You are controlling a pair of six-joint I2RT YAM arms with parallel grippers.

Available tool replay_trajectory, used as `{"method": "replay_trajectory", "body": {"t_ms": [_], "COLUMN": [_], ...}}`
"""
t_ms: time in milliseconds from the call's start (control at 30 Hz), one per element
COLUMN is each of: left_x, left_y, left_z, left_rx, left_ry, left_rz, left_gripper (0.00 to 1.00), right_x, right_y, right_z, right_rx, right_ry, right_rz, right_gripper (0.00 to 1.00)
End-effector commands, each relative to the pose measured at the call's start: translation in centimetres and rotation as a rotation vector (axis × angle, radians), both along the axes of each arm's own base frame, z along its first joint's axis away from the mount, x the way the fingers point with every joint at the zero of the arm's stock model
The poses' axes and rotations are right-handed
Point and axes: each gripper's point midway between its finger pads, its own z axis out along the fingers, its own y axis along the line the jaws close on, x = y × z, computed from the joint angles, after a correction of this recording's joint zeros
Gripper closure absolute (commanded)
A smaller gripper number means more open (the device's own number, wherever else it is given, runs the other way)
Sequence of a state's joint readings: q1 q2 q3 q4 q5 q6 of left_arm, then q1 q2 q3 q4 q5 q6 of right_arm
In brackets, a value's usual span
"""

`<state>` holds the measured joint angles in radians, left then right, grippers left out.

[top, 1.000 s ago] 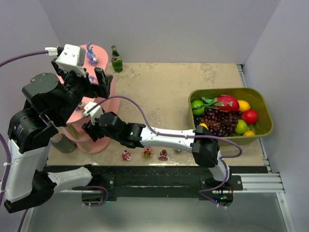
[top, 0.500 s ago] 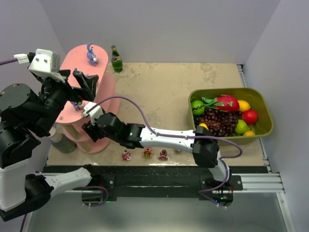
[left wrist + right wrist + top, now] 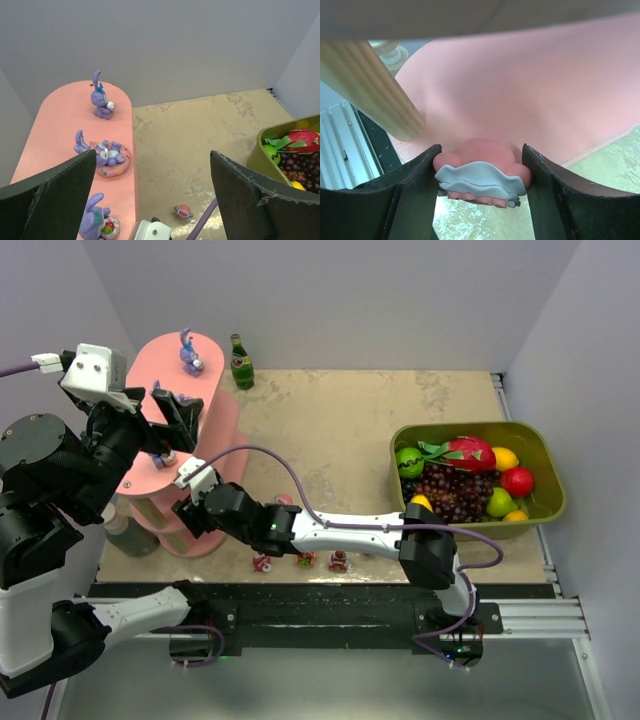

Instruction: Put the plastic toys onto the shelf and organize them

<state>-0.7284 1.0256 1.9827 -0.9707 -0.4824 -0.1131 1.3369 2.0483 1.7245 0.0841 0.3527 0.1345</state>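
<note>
Clamping pink toy (image 3: 481,172) in right gripper (image 3: 480,150) at a low tier of the shelf (image 3: 545,90) to seat it there; parking left gripper (image 3: 152,155) splayed, empty, overhead for clearance.

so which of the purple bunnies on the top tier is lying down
The middle bunny: it lies flat with its ears pointing sideways. The far bunny stands upright, and the near bunny looks upright too.
</note>
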Motion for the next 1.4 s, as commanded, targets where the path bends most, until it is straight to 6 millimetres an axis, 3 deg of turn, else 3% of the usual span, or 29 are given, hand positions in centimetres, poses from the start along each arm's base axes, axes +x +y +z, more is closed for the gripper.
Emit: {"method": "replay_trajectory", "body": {"t_ms": [0,200,567,933,1133,1200,1367], "left_x": [-0.3,-0.3,-0.1,0.0,0.1,0.0,-0.3], "left_y": [0.5,0.6,0.7,0.8,0.7,0.8,0.3], "left_z": [0.8,0.5,0.5,0.5,0.6,0.7,1.1], "left_rx": [-0.023,-0.017,-0.006,0.005,0.002,0.001,0.002], "left_ry": [-0.014,-0.008,-0.011,-0.012,-0.016,-0.021,-0.034], "left_rz": [0.014,0.016,0.025,0.033,0.034,0.033,-0.002], "left_gripper": [0.0,0.01,0.01,0.0,0.01,0.01,0.0], "right_x": [-0.6,-0.5,-0.5,0.1,-0.4,-0.7,-0.6], "right_y": [-1.6,-1.7,-0.6,-1.2,-2.3,-2.4,-3.5], "right_z": [-8.0,-8.3,-7.6,-6.3,-4.4,-2.1,-1.2], "right_rx": [-0.231,-0.237,-0.221,-0.197,-0.15,-0.078,-0.059], "right_ry": [0.04,0.038,0.037,0.001,-0.024,-0.047,-0.068], "right_rz": [-0.018,-0.031,-0.02,-0.043,-0.03,-0.019,-0.034], "right_gripper": [0.51,0.36,0.26,0.14,0.11,0.09,0.08]}}
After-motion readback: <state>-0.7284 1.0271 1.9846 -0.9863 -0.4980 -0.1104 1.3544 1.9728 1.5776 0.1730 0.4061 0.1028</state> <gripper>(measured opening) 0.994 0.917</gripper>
